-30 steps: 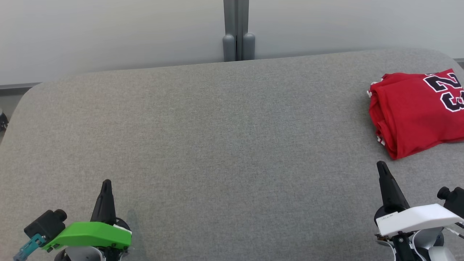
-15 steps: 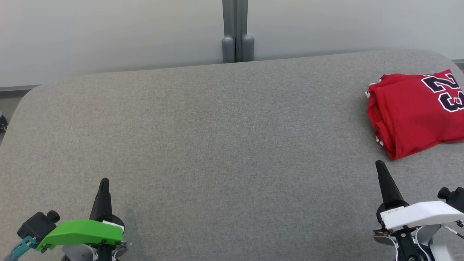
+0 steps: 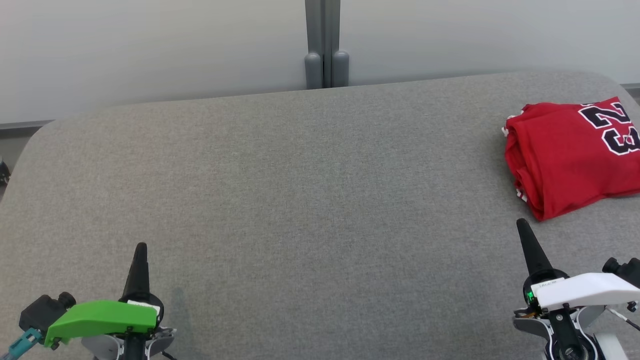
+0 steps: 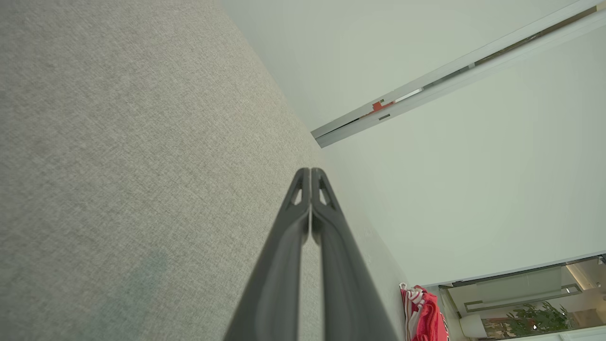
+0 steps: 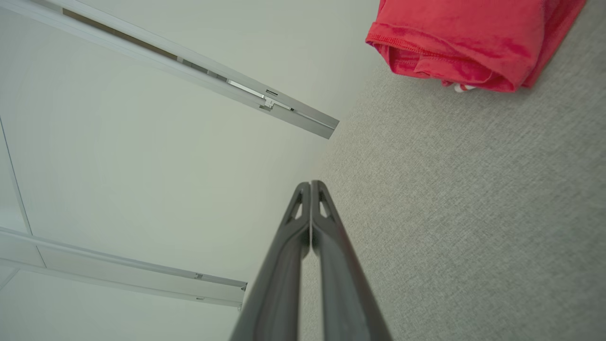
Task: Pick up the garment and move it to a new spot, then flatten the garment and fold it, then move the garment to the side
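Red garment (image 3: pixel 570 157) lies folded at the far right side of the grey table (image 3: pixel 300 200), black number facing up, partly cut off by the head view's edge. Left gripper (image 3: pixel 140 246) sits near front left, fingers pressed together, empty. Right gripper (image 3: pixel 521 222) is just short of the garment, not touching, fingers pressed together, empty.

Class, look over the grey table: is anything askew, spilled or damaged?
Nothing stands out. The red jersey lies folded on the right of the table; the left gripper and right gripper are shut, apart from it.
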Controlling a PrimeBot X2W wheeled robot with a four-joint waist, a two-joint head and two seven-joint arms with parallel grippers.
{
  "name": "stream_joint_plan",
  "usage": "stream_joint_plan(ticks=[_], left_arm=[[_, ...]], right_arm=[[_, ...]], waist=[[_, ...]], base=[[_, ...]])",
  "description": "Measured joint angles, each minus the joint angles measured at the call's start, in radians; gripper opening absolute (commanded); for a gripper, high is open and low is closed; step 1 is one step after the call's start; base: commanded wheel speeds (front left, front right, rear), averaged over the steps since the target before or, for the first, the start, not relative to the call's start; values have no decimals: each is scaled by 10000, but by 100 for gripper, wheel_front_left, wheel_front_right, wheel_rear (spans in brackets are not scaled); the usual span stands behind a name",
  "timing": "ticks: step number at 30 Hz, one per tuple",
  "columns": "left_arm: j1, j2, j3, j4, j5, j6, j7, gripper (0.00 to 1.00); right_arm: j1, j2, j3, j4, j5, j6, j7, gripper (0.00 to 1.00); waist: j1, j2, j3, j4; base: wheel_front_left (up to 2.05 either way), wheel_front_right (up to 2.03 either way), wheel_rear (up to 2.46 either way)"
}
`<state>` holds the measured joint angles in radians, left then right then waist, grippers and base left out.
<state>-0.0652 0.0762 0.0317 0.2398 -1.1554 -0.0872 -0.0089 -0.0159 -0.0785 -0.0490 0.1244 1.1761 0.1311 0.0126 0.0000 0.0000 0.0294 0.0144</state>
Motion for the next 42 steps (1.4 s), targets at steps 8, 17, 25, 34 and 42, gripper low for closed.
stream_joint_plan(ticks=[8,17,25,34,42], left_arm=[[-58,-35,130,10,-775,-58,222,0],[-102,-77,286,21,-1547,-146,430,0],[-171,-128,385,27,-2188,-186,606,0],[-198,-174,533,35,-2880,-268,790,0],[-280,-207,629,44,-3429,-316,957,0]], right_arm=[[-120,-2,-31,192,771,-6,121,0],[-302,-4,-65,389,1593,-6,219,0],[-398,-2,-98,571,2257,-6,316,0],[-521,0,-148,754,2955,-6,430,0],[-632,6,-190,903,3526,-6,520,0]], waist=[[0,0,-36,-20],[0,0,-76,-42],[0,0,-111,-61],[0,0,-152,-83],[0,0,-187,-103]], base=[[0,0,0],[0,0,0],[0,0,0],[0,0,0],[0,0,0]])
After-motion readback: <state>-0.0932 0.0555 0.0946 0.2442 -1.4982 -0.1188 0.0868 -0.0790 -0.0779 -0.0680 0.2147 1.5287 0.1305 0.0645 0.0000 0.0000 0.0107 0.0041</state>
